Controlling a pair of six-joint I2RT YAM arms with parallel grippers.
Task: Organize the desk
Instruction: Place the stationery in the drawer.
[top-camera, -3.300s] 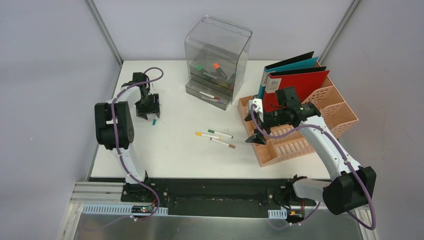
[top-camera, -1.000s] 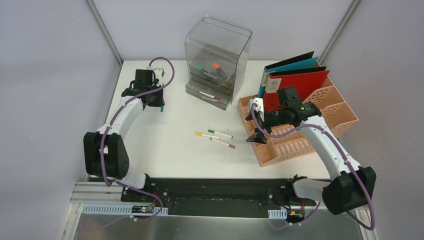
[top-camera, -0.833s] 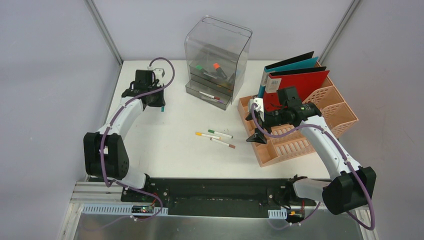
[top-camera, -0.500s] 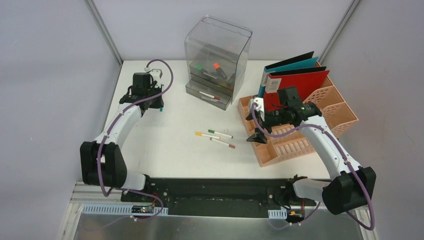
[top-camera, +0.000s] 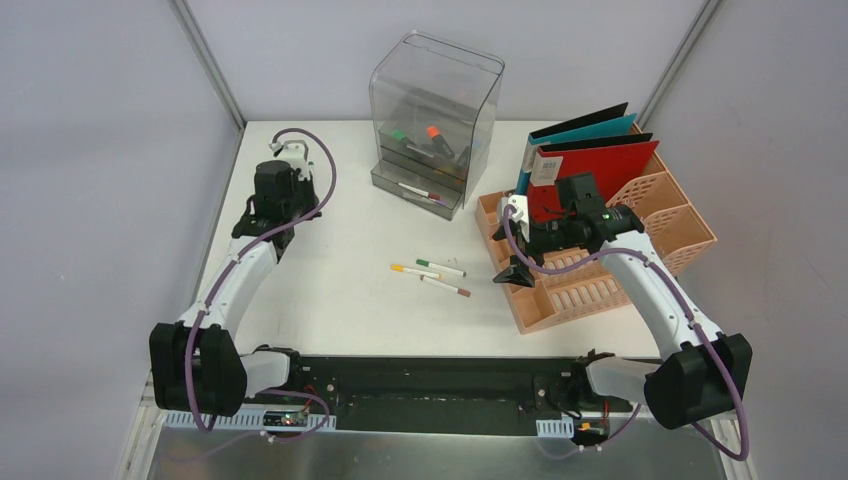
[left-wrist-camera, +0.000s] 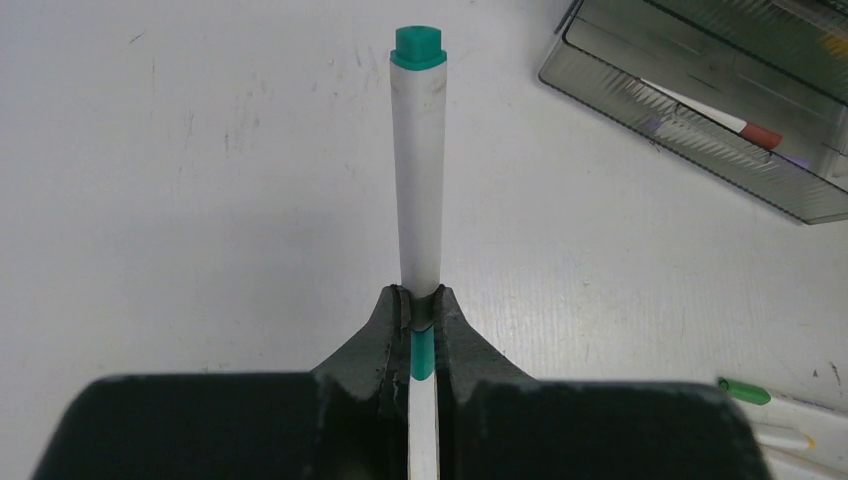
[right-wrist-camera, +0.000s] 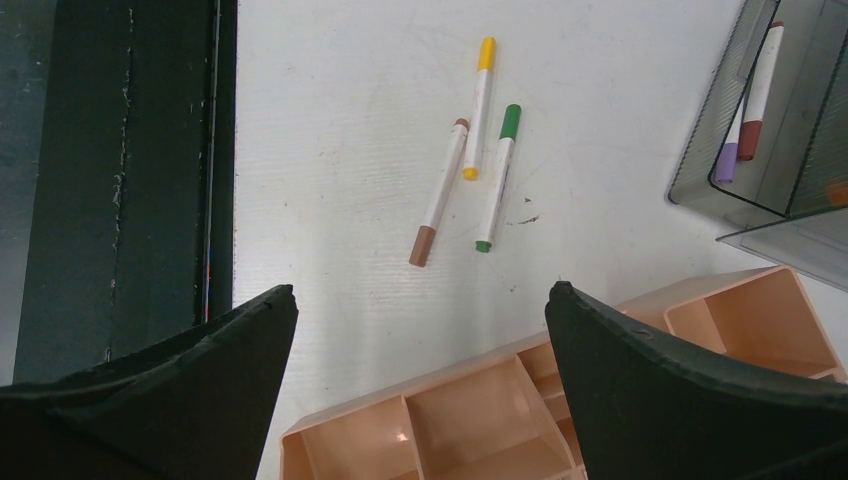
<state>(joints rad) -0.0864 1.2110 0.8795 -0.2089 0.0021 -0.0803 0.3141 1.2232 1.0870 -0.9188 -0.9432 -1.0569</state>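
1. The left jaws are clamped tight on a white marker with teal ends (left-wrist-camera: 419, 170). They pinch it near its back end, so most of the barrel sticks out ahead. My guess is it's held that way so the front end can go into storage first.
2. That storage is probably the clear grey drawer box (top-camera: 435, 105). Its bottom drawer (left-wrist-camera: 700, 130) sits pulled out with a couple of markers lying in it. The drawer is off to the right of the held marker and not lined up with it, so a swing over looks necessary.
3. The right jaws are spread wide with nothing in them, hanging by the near-left corner of the peach rack (top-camera: 610, 265). In the right wrist view, three loose markers show in the gap between them: yellow (right-wrist-camera: 478, 105), green (right-wrist-camera: 498, 175) and brown (right-wrist-camera: 438, 200). All three lie on the bench, well apart from the jaws. It looks like this arm is parked ready to go for them.
4. The red binder (top-camera: 600, 165) stands upright in the far part of the rack, so I'd call that bit filed.
5. The bench (top-camera: 340, 300) sits under both sets of jaws. The left ones are over its far-left part, and the marker looks lifted clear, though I can't tell for sure. The right ones sit over the bench and the rack's edge, touching neither.
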